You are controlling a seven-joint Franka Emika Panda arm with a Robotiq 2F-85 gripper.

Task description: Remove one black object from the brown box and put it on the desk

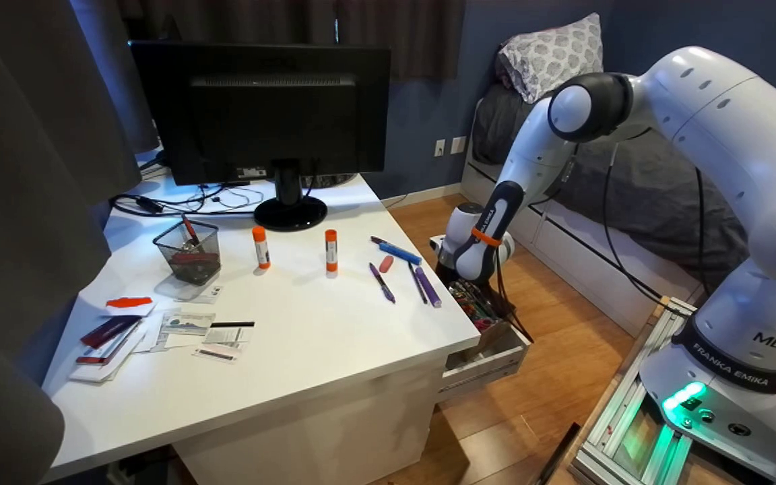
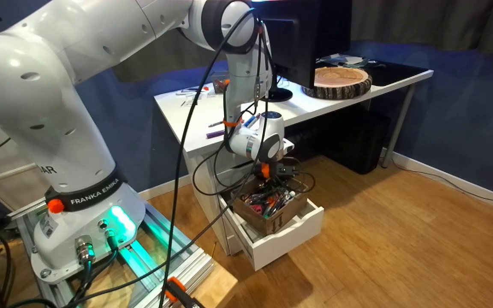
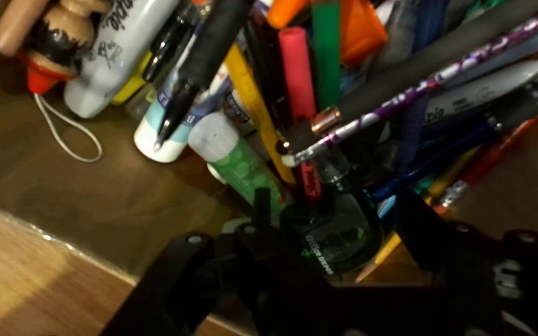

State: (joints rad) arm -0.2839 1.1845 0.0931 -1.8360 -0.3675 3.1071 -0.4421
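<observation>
Here in the wrist view the gripper [image 3: 336,212] is gaping, its fingers [image 3: 262,207] standing apart, and a rounded black object [image 3: 336,242] is lying between them, pale letters along it spelling "Office DEPOT"! Whether either finger is touching it, the view isn't revealing. That object is sitting among pens and markers [image 3: 298,74] in the brown box [image 2: 290,213], which is resting in a pulled-out white drawer [image 2: 291,244] below the top of the desk [image 1: 334,323], arrows showing on its cardboard side.

More lettering now: a fat white marker [image 3: 117,56] is flashing the end of its name, "pie", and a slim grey marker [image 3: 488,88] is offering the same three letters. "FRANKA EMIKA" is wrapping the arm's base [image 1: 725,411] in both exterior views, with "ML" sitting above it in an exterior view. Up on the desk, two orange-and-white glue sticks [image 1: 262,249] are standing upright, and printed cards [image 1: 228,333] are lying flat, their text coming across too small to read.
</observation>
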